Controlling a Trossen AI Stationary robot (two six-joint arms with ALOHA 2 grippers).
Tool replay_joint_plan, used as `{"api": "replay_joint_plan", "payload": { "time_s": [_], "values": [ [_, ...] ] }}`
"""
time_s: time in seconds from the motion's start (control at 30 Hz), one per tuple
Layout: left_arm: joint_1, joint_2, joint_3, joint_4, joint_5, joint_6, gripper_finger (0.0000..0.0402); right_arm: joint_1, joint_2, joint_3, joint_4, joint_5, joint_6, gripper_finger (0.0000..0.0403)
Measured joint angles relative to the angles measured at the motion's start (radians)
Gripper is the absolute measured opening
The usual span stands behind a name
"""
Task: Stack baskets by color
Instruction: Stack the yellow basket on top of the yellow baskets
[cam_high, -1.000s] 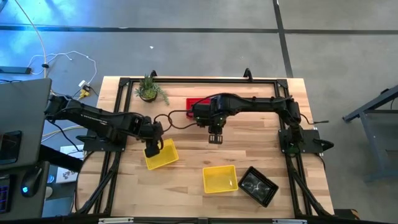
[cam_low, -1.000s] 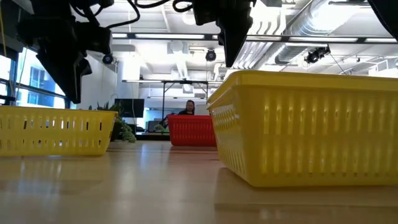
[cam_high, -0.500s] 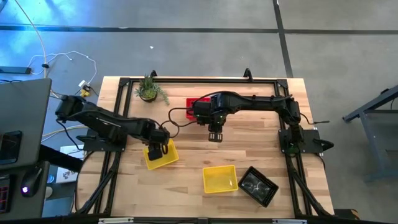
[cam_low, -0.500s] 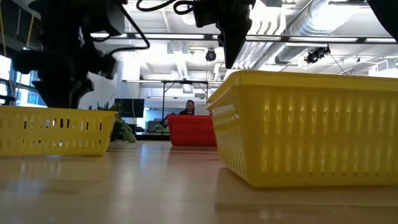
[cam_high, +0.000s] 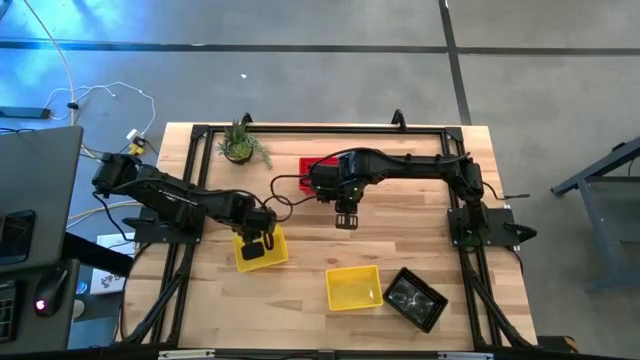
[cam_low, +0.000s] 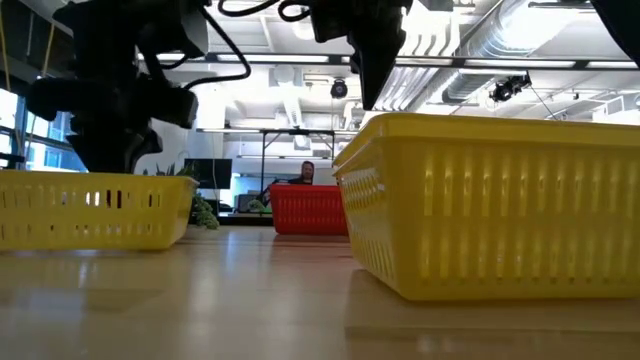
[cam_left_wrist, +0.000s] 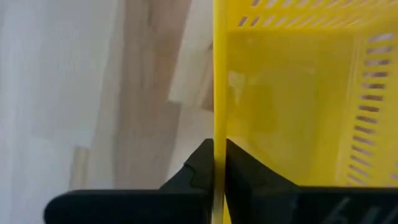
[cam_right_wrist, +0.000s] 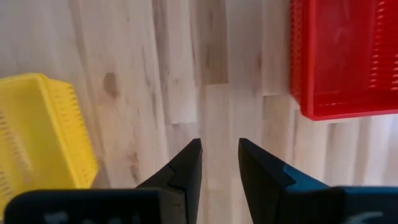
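**Left gripper clamped on the rim of a yellow basket**

The left gripper (cam_high: 256, 243) is down at the yellow basket on the left (cam_high: 260, 249), near the table's (cam_high: 310, 280) left-centre. In the left wrist view its two dark fingers (cam_left_wrist: 200, 167) pinch the basket's thin upright wall (cam_left_wrist: 218, 93) from either side, one finger outside, one inside. The basket sits level on the wood, its sides slotted with narrow vertical perforations.

The right gripper (cam_high: 345, 218) hangs above bare table, well apart from that basket; its fingers (cam_right_wrist: 186, 165) stand parted with nothing between them. A red basket (cam_high: 318, 167) lies just behind it, partly hidden under the right arm.

A second yellow basket (cam_high: 353, 287) rests toward the front edge, with a black basket (cam_high: 415, 298) just beside it, turned at an angle.

The low view shows the slotted walls of both yellow baskets and the red one side-on; only the high view shows the black basket, while both show the small potted plant (cam_high: 239, 143) at the back left.
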Motion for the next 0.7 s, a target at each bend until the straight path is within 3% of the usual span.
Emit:
{"api": "replay_joint_plan", "payload": {
  "time_s": [0.17,0.33,0.47,0.7],
  "values": [
    [0.000,-0.001,0.000,0.064,0.063,0.000,0.0002,0.005,-0.005,0.000,-0.009,0.051,-0.019,0.0082],
    [-0.003,-0.014,0.001,0.139,0.068,-0.023,0.0001,0.009,-0.018,0.000,-0.023,0.008,-0.009,0.0074],
    [-0.003,-0.037,0.002,0.214,0.022,-0.026,0.0001,0.027,-0.029,0.000,-0.027,-0.037,0.036,0.0073],
    [-0.006,-0.056,0.027,0.275,-0.090,-0.021,0.0000,0.083,-0.042,0.000,-0.021,-0.025,0.153,0.0073]
  ]
}}
